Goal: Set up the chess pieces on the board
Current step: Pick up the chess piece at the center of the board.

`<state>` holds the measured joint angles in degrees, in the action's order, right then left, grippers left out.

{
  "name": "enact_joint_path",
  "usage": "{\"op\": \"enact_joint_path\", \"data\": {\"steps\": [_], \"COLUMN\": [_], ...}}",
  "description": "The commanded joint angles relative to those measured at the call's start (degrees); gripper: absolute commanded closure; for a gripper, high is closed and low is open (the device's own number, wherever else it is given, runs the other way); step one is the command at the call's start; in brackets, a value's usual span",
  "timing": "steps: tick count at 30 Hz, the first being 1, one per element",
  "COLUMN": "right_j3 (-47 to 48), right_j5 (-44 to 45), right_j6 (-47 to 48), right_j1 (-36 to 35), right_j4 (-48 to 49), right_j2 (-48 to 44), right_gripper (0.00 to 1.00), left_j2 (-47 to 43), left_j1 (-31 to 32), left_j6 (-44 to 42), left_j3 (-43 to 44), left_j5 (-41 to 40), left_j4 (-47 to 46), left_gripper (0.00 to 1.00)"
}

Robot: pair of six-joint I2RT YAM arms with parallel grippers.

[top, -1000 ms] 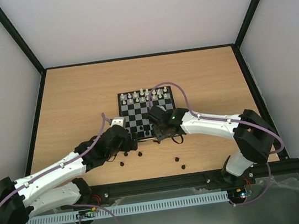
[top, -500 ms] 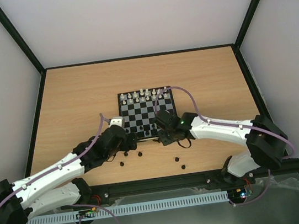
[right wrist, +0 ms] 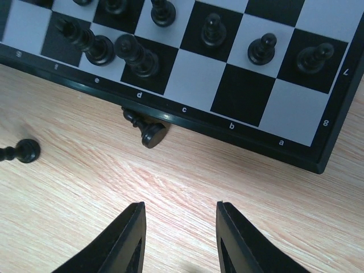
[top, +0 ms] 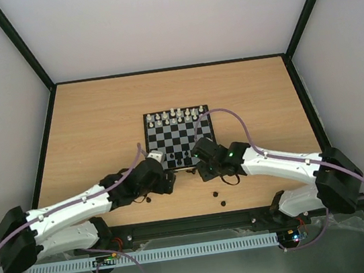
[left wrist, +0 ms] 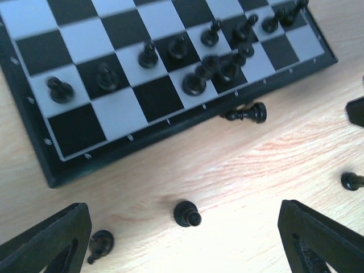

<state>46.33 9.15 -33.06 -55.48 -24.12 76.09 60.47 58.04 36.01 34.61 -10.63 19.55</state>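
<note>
Chess pieces [left wrist: 244, 112] apparently toppled beside board [left wrist: 131, 138].

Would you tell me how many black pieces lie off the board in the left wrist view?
4 black pieces: one against the board border, one bottom centre, one bottom left, one at the right edge. Others may lie outside this view.

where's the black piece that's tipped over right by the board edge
In the right wrist view the fallen black piece lies at the near border of the board, under the d and c labels, just ahead of the right end effector.
</note>
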Motion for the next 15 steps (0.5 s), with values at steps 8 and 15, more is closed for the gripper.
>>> {"op": "enact_joint_path", "data": {"steps": [8, 15], "right_j3": [-1.26, -1.85], "right_j5": [1.09, 1.31], "right_j6": [-0.96, -0.80], "right_j1": [-0.24, -0.21], "right_j4": [-3.28, -3.37], "right_j2": [-4.88, -6.46], "right_gripper": [0.65, 0.64], "left_j2": [13.87, 18.31], "left_j1": [5.70, 5.95], "left_j6": [0.82, 0.59], "left_j3": [2.78, 4.13], "left_j5": [-0.98, -0.88], "left_j4": [-2.32, -3.63], "left_gripper": [0.40, 0.54]}}
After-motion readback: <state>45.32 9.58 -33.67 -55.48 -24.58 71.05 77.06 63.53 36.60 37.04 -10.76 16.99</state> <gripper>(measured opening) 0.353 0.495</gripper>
